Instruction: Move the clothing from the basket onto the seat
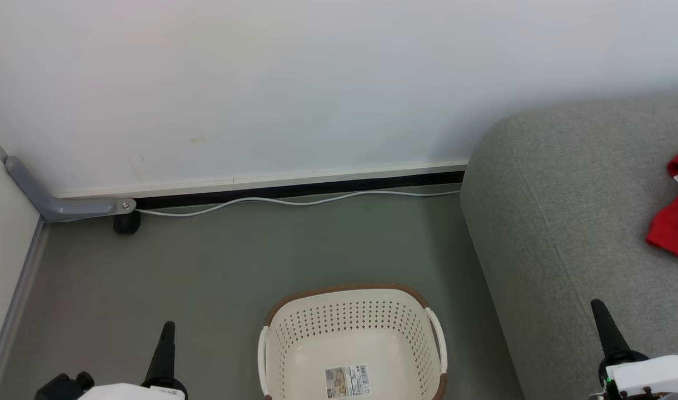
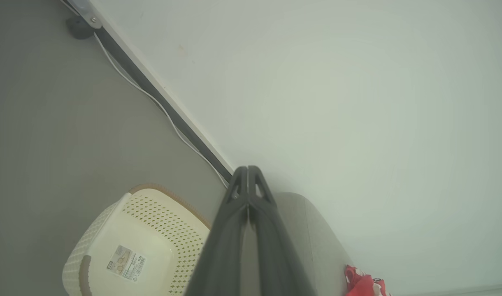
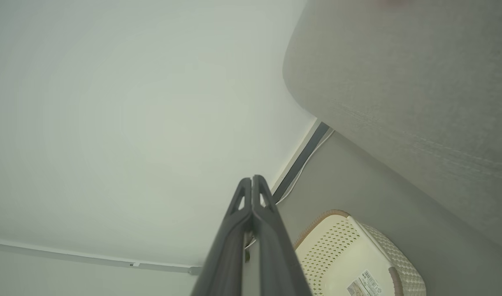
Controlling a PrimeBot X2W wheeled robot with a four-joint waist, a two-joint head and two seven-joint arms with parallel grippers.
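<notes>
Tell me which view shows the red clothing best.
The head view: the clothing lies on the seat, red with white trim, cut by the frame edge. The left wrist view catches a small red corner. The right wrist view shows mostly the wall and the seat's side.

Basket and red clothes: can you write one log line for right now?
basket: empty, on floor | clothing: on seat | left gripper: shut | right gripper: shut

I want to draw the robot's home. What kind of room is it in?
Probably a living room, or a test room set up like one: a grey sofa with red clothing on it, a cream laundry basket on the floor, a plain white wall.
</notes>
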